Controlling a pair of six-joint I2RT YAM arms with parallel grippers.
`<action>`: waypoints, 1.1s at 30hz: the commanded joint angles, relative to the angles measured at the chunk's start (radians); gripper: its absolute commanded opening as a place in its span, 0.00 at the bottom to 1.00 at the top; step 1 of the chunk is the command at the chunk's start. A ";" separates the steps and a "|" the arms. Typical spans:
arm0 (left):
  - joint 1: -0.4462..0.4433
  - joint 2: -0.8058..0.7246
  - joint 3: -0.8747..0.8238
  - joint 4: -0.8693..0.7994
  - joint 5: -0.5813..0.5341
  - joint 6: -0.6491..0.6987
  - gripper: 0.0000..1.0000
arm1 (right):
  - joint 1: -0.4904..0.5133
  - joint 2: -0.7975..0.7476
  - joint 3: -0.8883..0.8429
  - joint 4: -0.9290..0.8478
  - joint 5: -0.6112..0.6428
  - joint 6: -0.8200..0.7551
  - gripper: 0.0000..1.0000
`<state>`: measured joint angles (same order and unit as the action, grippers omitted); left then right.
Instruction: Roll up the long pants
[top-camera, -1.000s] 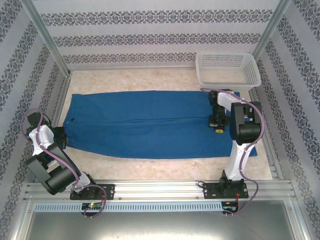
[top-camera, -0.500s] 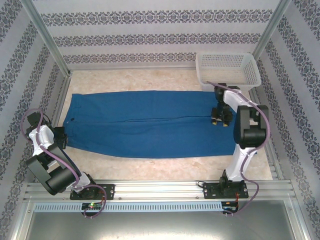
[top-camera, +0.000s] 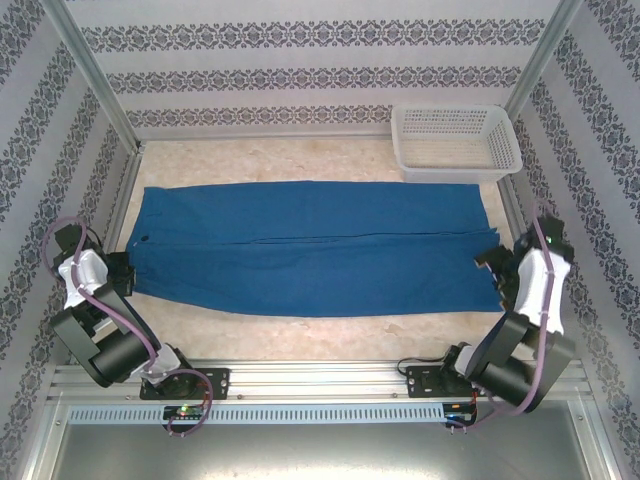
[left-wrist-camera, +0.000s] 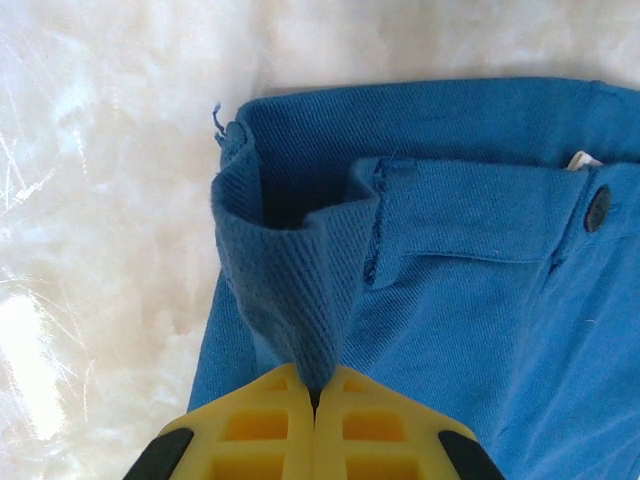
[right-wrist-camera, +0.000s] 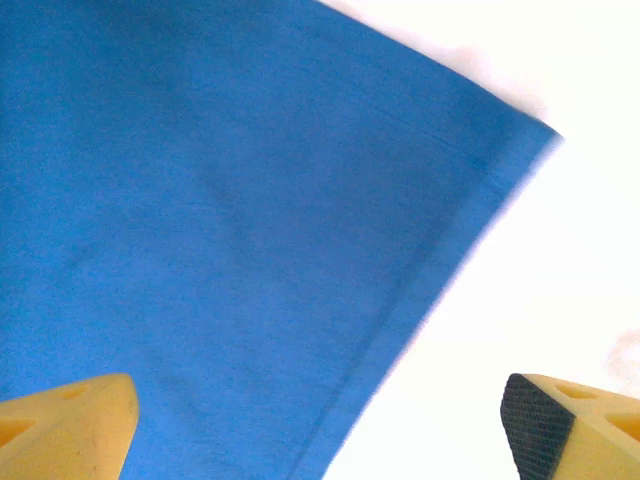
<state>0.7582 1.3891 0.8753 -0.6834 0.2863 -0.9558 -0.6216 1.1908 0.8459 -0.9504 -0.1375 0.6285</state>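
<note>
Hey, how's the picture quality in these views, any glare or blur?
Left wrist view: sharp on the long pants, but the table beside them glares white. Right wrist view: the table is blown out to near-pure white, the hem slightly soft. Top external view: evenly lit, no hard shadows, in focus.

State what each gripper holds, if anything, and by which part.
The left gripper pinches the blue pants by a waistband corner; the right gripper stands open, holding nothing.
</note>
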 joint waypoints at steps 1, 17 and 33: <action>-0.010 0.034 0.015 0.041 0.026 -0.008 0.00 | -0.093 -0.076 -0.104 0.001 -0.033 0.085 0.93; -0.010 0.002 0.039 0.015 0.019 0.000 0.00 | -0.131 -0.019 -0.292 0.252 -0.003 0.079 0.84; -0.010 -0.091 0.029 -0.026 0.001 -0.017 0.00 | -0.122 0.161 -0.237 0.417 -0.007 0.025 0.79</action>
<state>0.7582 1.3304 0.8940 -0.6930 0.3092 -0.9558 -0.7441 1.3113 0.6067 -0.7193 -0.1387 0.6991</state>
